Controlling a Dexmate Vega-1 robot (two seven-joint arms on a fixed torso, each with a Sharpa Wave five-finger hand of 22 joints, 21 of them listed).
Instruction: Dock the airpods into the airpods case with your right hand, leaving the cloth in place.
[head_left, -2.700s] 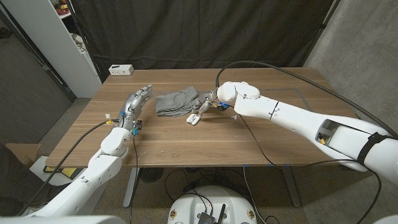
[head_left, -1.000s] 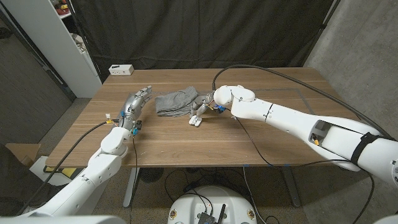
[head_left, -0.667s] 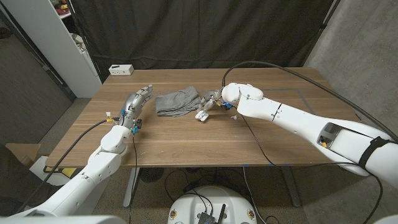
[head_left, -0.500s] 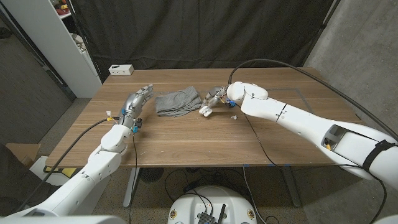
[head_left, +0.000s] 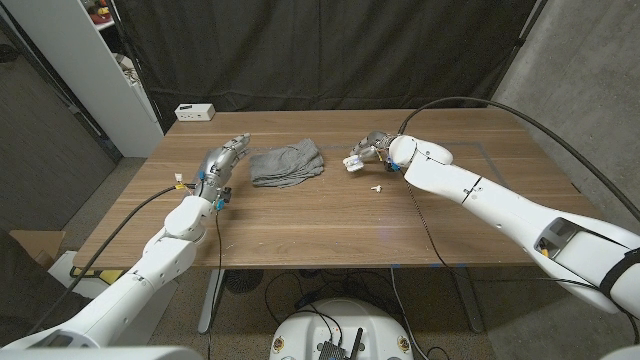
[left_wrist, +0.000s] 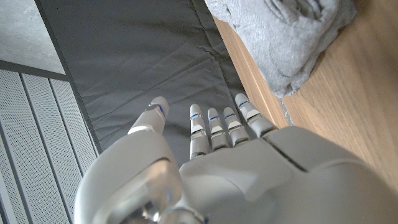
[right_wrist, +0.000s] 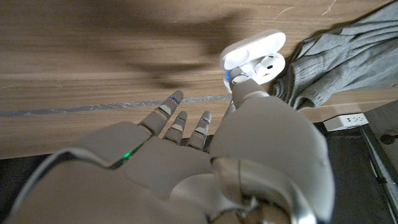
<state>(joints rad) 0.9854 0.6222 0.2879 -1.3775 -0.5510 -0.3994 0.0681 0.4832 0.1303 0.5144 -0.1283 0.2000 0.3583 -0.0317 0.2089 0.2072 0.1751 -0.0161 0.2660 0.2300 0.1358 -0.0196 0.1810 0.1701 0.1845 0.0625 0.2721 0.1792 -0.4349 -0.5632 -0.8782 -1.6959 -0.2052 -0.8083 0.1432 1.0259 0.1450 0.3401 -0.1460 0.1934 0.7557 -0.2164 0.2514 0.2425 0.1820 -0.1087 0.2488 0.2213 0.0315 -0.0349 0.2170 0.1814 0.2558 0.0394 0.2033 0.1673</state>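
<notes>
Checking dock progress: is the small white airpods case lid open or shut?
Open. In the right wrist view the white airpods case shows its lid hinged up, one earbud seated inside, by the right hand's fingertip.

My head camera looks down from above the near edge of the counter (head_left: 300, 225), arms entering at five and seven o'clock. The left wrist camera sits close behind my left robot hand (left_wrist: 217, 168), facing along the fingers toward the grey cloth (left_wrist: 292, 31). The right wrist camera rides close behind my right robot hand (right_wrist: 205, 155), facing the open airpods case (right_wrist: 255, 56). All three views share the cloth.
</notes>
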